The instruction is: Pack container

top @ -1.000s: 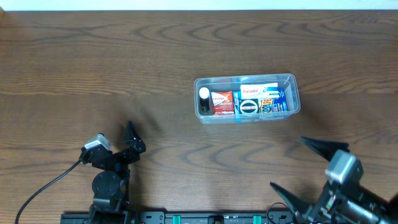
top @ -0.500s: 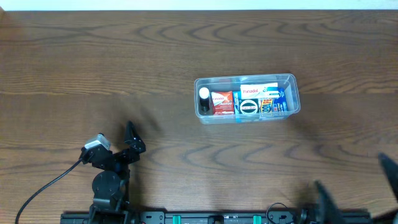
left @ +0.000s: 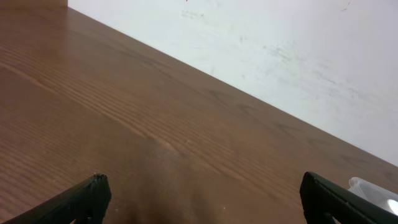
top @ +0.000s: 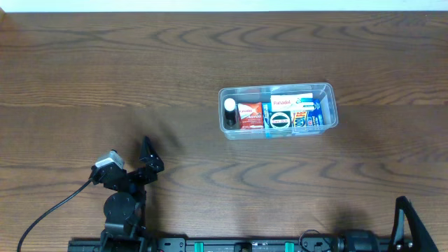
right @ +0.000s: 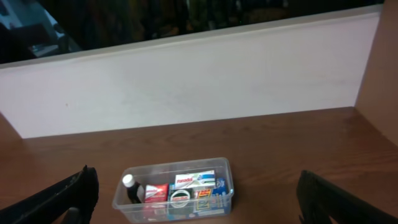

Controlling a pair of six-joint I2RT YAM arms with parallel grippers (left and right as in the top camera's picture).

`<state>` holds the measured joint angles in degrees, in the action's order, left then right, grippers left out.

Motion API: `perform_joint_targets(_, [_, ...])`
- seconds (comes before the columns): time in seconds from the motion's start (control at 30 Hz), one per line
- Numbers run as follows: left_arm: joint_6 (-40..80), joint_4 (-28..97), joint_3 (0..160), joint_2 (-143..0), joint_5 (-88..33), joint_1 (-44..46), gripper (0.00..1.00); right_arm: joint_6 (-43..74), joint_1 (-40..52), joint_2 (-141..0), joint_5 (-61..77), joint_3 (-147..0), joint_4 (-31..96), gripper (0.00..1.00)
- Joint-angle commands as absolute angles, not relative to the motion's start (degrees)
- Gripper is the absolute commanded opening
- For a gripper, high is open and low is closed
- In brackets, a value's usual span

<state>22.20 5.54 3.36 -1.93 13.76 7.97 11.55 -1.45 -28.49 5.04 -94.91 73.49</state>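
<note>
Right wrist: container (right: 155, 167) ahead of right gripper (right: 196, 179), centred, well apart; fingers spread wide. Left gripper (left: 203, 179) spread too, container off right.

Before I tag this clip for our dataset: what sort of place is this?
Likely a lab test bench: wood-grain table, plain white wall behind it, clear container of small boxes.

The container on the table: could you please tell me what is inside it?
The container holds a white-capped dark bottle, a red box, a white Panadol box, a round black item and a blue box. Anything beneath them is covered.
</note>
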Motion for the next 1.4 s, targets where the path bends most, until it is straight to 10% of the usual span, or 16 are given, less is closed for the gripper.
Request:
perform_joint_targets(0.0, [21.2,6.1,1.7,-2.1,14.6,7.7,0.98,9.9,0.1,-27.9,2.8,-95.5,73.5,0.99])
perform_joint_targets(1.37, [21.2,6.1,1.7,-2.1,14.6,7.7,0.98,18.2,0.2,-11.0,9.4,-44.6,47.4,0.99])
